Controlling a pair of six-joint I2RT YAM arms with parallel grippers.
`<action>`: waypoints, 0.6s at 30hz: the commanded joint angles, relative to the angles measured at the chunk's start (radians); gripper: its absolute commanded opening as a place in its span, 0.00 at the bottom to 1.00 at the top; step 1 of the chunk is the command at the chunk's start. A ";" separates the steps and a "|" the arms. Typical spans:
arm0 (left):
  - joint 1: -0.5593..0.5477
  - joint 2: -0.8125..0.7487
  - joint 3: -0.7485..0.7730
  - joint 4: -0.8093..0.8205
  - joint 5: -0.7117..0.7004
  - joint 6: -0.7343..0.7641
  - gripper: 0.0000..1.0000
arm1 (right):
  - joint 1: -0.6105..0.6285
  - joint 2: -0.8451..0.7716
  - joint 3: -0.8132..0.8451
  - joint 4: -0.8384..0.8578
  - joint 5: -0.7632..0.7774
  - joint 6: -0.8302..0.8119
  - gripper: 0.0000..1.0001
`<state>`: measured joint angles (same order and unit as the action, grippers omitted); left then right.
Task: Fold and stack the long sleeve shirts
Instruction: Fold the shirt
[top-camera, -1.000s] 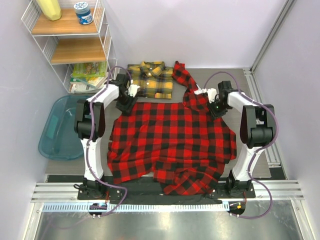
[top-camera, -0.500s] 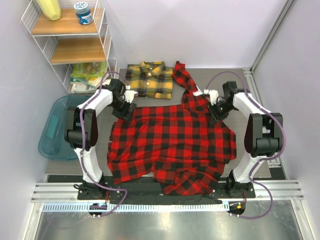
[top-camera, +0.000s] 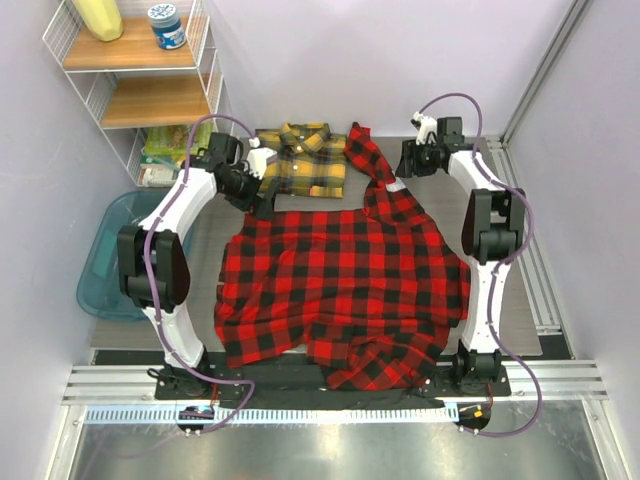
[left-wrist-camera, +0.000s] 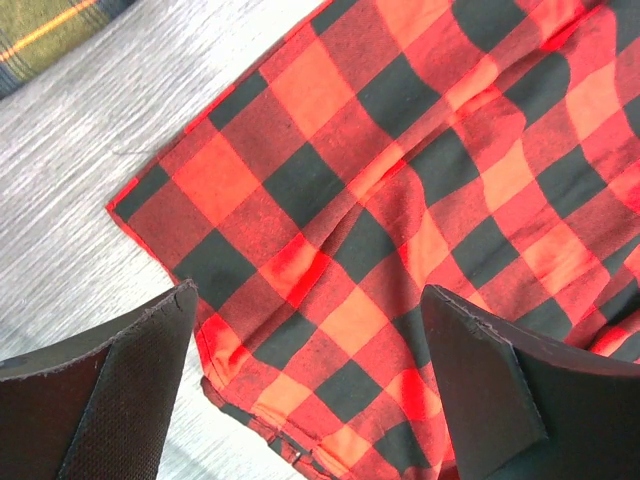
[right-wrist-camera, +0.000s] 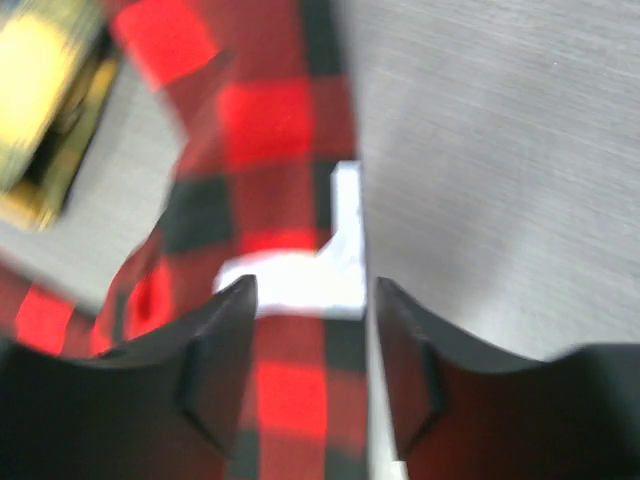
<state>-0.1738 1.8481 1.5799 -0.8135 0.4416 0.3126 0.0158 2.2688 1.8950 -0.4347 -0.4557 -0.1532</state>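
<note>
The red-and-black check shirt (top-camera: 340, 290) lies spread across the table, one sleeve (top-camera: 368, 160) running to the back, with a bit of white lettering (top-camera: 397, 184) showing. The yellow-and-black check shirt (top-camera: 300, 160) lies folded at the back. My left gripper (top-camera: 258, 195) is open and empty above the red shirt's back left corner (left-wrist-camera: 180, 215). My right gripper (top-camera: 408, 166) is open and empty over the sleeve's edge, where the white lettering (right-wrist-camera: 310, 270) lies between the fingers in the right wrist view. The yellow shirt also shows at the wrist views' edges (left-wrist-camera: 50, 30) (right-wrist-camera: 40, 70).
A wire shelf (top-camera: 150, 90) with a jar and a yellow bottle stands at the back left. A teal plastic tub (top-camera: 115, 255) sits left of the table. Metal rails (top-camera: 520, 230) run along the right side. The shirt's other sleeve lies over the near edge (top-camera: 370, 375).
Only my right arm has stretched toward the back. My left gripper moved up from the shirt's back left corner. My right gripper moved from the shirt's right shoulder to the sleeve at the back.
</note>
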 joint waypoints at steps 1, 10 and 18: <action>0.005 -0.032 0.000 0.034 0.034 -0.024 0.94 | -0.002 0.113 0.183 0.169 0.006 0.138 0.61; 0.008 -0.004 0.018 0.033 -0.016 -0.015 0.96 | 0.018 0.275 0.337 0.139 0.052 0.084 0.66; 0.030 0.075 0.104 0.007 -0.058 -0.020 0.98 | 0.027 0.216 0.208 0.067 0.037 0.026 0.64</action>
<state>-0.1677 1.8950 1.6218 -0.8051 0.4015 0.2951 0.0341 2.5565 2.1769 -0.3317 -0.4175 -0.0818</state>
